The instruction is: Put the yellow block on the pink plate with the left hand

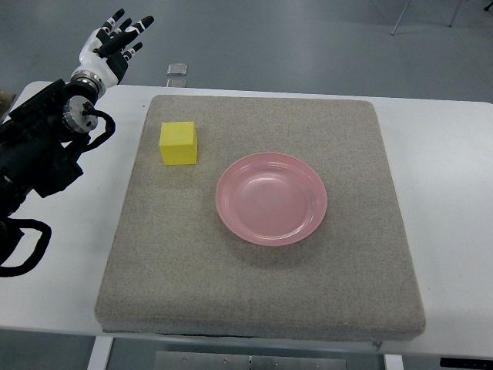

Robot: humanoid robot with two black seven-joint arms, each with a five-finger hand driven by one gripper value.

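Left hand (115,42), fingers spread and empty, hovers well apart from yellow block (178,143) beside pink plate (271,198).

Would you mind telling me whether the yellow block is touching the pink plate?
Apart. The top view shows bare grey mat between the yellow block and the pink plate's rim.

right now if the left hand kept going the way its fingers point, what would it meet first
Nothing, as far as this view shows: the left hand points up and right, past the table's far edge over bare floor, away from the yellow block. Depth is uncertain.
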